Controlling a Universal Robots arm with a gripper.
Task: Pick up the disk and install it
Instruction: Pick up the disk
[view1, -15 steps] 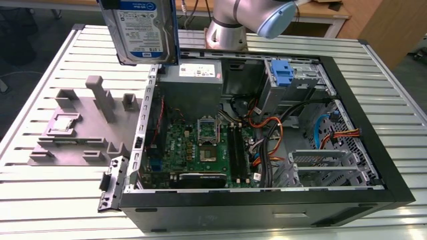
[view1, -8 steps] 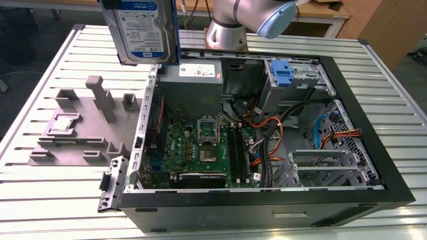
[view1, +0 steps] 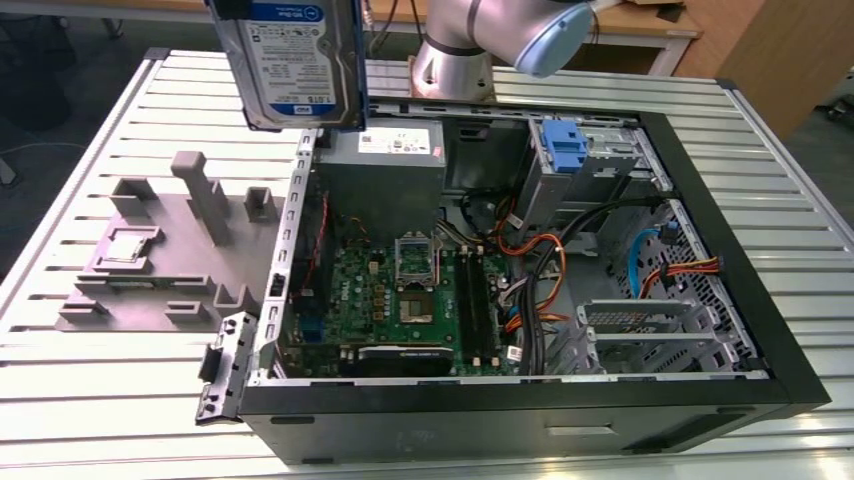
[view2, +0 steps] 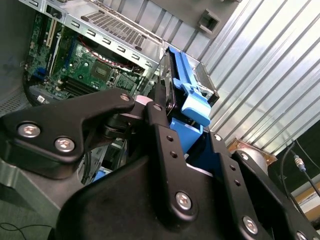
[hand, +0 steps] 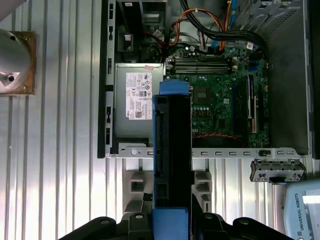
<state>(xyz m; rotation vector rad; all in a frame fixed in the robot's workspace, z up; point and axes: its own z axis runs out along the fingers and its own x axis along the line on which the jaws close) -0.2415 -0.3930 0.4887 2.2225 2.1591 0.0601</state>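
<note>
The disk, a silver-grey drive with a white-and-blue label, hangs upright high above the exterior view's left rear corner of the open computer case. In the first wrist view the disk shows edge-on with blue rails, above the case's rim and beside the power-supply box. My gripper is shut on the disk, with a black finger on each side. The second wrist view shows the gripper clamping the blue-railed disk over the slatted table.
An upright blue bracket stands in the drive bay at the case's rear. The motherboard and cables fill the case floor. A grey fixture lies on the table at the exterior view's left. The arm's base stands behind the case.
</note>
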